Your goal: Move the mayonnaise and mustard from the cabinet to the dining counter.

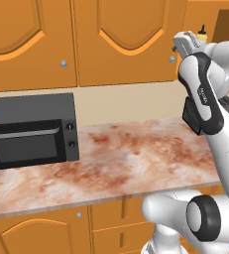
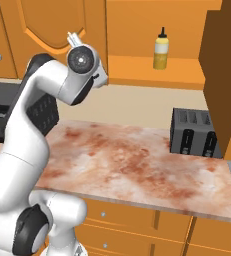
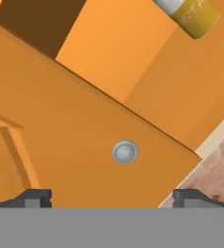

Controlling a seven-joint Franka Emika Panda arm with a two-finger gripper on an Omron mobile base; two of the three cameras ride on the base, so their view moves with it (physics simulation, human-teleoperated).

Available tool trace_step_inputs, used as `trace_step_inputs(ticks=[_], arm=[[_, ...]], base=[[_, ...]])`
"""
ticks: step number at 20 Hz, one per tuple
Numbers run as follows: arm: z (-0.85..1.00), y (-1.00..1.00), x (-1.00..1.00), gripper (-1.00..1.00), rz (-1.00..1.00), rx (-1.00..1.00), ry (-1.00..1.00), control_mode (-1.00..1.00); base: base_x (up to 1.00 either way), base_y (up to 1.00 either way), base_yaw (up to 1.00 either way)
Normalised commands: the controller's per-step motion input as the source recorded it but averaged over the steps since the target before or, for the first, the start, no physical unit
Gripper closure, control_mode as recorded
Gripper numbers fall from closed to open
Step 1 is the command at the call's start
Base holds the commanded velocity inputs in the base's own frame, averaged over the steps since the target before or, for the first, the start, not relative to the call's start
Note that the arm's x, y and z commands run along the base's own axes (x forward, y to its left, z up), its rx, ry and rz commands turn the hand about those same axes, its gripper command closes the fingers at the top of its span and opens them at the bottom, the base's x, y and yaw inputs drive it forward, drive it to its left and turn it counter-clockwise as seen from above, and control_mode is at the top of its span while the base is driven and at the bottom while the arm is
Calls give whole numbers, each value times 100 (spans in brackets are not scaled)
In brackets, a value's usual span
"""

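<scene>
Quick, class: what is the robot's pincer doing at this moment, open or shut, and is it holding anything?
Pincer: open, holding nothing; its fingertips stand wide apart before the cabinet door's silver knob.

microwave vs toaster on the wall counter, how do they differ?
The microwave is a wide black box with a glass door, a handle bar and two knobs; the toaster is a smaller dark grey block with slots on top. The microwave sits below closed cabinet doors, the toaster below the open cabinet compartment holding the mustard. Both stand upright on the marbled counter, against the wall.
</scene>
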Motion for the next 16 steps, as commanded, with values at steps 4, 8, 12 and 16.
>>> trace_step_inputs(ticks=[4, 8, 12, 16], arm=[[-23, 0, 25, -100, 0, 0, 0, -100], [-24, 0, 24, -100, 1, 0, -3, -100], [-10, -1, 26, -100, 4, 0, -5, -100], [0, -6, 27, -100, 5, 0, -3, -100]], base=[[0, 0, 0], [0, 0, 0], [0, 0, 0], [0, 0, 0]])
